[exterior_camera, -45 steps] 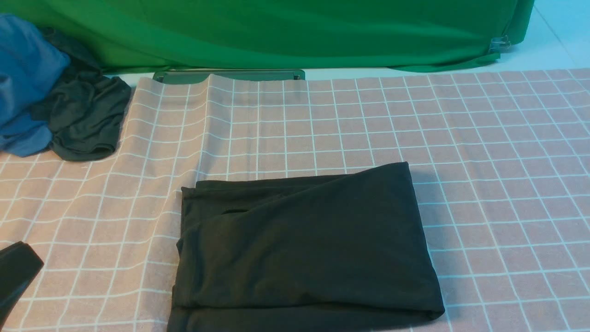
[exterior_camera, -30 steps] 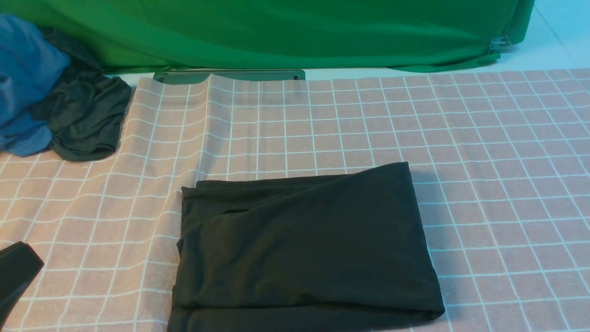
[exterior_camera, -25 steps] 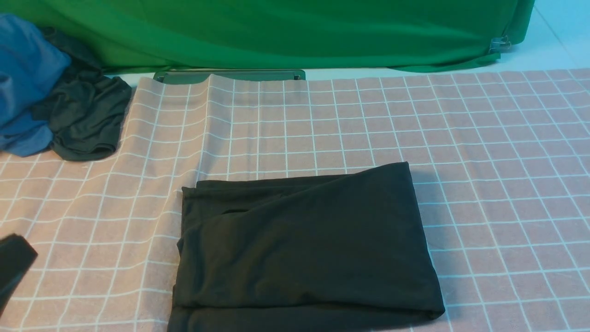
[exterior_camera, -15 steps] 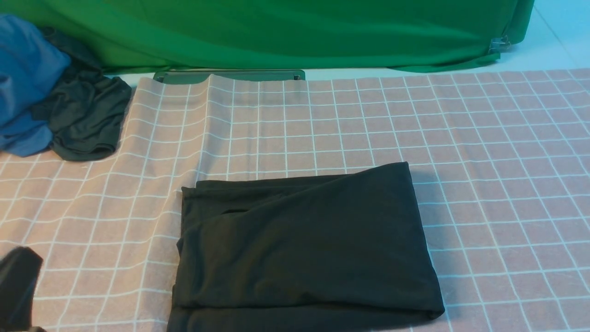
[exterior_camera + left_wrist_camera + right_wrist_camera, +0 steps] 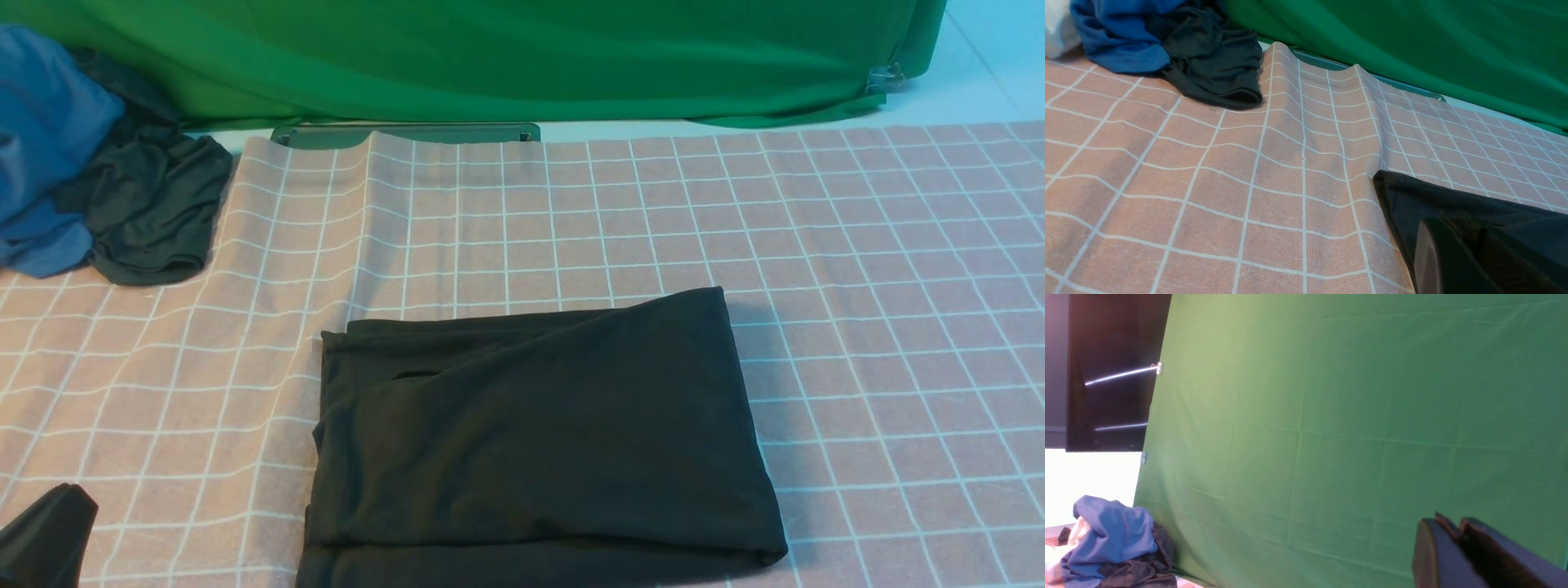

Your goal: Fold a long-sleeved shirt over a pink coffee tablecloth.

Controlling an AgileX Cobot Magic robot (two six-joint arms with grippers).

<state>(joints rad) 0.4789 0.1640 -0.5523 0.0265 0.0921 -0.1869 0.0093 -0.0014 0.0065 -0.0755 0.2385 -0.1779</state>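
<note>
Step in hand, by judgement: final fold complete, arms clear of the work. Next move likely calls for withdrawal only, or a light press on the raised far-right corner of the bundle.

Pink coffee tablecloth (image 5: 857,245): wide, thin woven cloth, white square grid, rippled ahead of the left gripper (image 5: 45,535).

Green backdrop cloth (image 5: 490,57): smooth, draped, far beyond both tools.

Long-sleeved shirt (image 5: 539,433): black soft knit, folded to a compact rectangle, layered edges visible, flat on the tablecloth, just right of the left gripper, not touching.

Blue garment (image 5: 41,139) and dark grey garment (image 5: 155,212): crumpled heap, far ahead-left.

Left gripper: clenched, empty.

Right gripper (image 5: 1457,547): raised toward the backdrop, jaws nearly together, nothing held.
</note>
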